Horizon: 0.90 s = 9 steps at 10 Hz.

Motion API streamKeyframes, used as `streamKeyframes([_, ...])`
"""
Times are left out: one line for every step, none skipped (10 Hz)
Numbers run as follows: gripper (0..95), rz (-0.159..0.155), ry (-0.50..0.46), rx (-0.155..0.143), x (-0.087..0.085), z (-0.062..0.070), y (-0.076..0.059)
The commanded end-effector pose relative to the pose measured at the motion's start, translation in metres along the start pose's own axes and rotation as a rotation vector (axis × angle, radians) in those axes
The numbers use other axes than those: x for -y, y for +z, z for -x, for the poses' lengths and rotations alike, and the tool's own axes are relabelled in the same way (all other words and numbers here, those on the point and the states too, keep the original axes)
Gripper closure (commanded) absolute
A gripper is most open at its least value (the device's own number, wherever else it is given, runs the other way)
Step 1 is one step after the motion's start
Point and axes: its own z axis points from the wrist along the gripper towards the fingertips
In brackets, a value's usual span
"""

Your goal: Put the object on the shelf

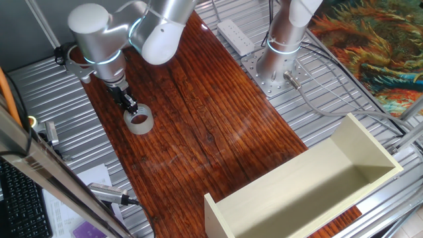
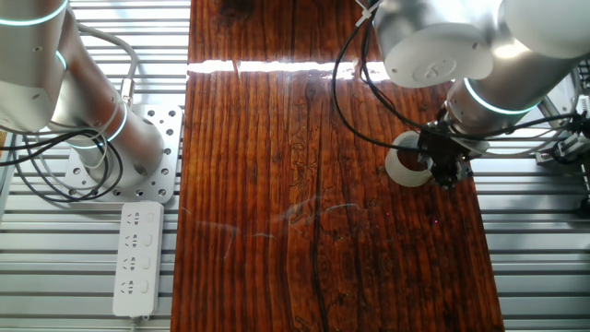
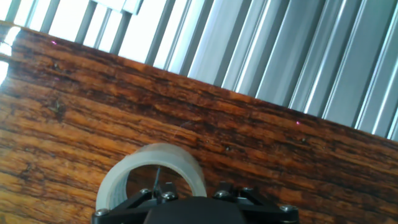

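The object, a whitish translucent tape roll [image 1: 139, 121], lies flat on the dark wooden tabletop [image 1: 198, 119] near its left edge. It also shows in the other fixed view [image 2: 402, 160] and in the hand view [image 3: 151, 167]. My gripper [image 1: 131, 107] is low over the roll's rim, fingers pointing down. One finger seems to be inside the hole and the other outside the wall, with the jaws apart. The fingertips are mostly hidden by the hand in the hand view. The shelf [image 1: 310, 192], a long cream open box, lies at the near right, far from the roll.
A second arm's base [image 1: 281, 63] and a white power strip [image 1: 236, 36] stand at the far side. Cables run over the ribbed metal frame [image 1: 330, 99] around the wood. Tools and a keyboard [image 1: 26, 198] lie at the left.
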Motion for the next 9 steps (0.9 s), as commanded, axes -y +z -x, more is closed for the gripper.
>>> streamKeyframes([76.0,0.000,-0.002,0.002,0.0006,0.0006,0.0029])
streamKeyframes([76.0,0.000,-0.005,0.002,0.0006,0.0005,0.0038])
streamKeyframes([76.0,-0.001,-0.006,0.002,0.0007,0.0004,0.0049])
streamKeyframes([76.0,-0.001,-0.005,0.003,0.0007,0.0004,0.0053])
streamKeyframes([76.0,-0.002,0.003,0.003,0.0007,0.0004,0.0053])
streamKeyframes([95.0,-0.010,0.013,0.000,0.0007,0.0004,0.0052])
streamKeyframes([95.0,-0.017,0.015,-0.002,0.0007,0.0004,0.0052])
streamKeyframes([95.0,-0.028,0.014,-0.007,0.0007,0.0004,0.0052])
streamKeyframes([95.0,-0.030,0.017,-0.005,0.0009,0.0003,0.0050])
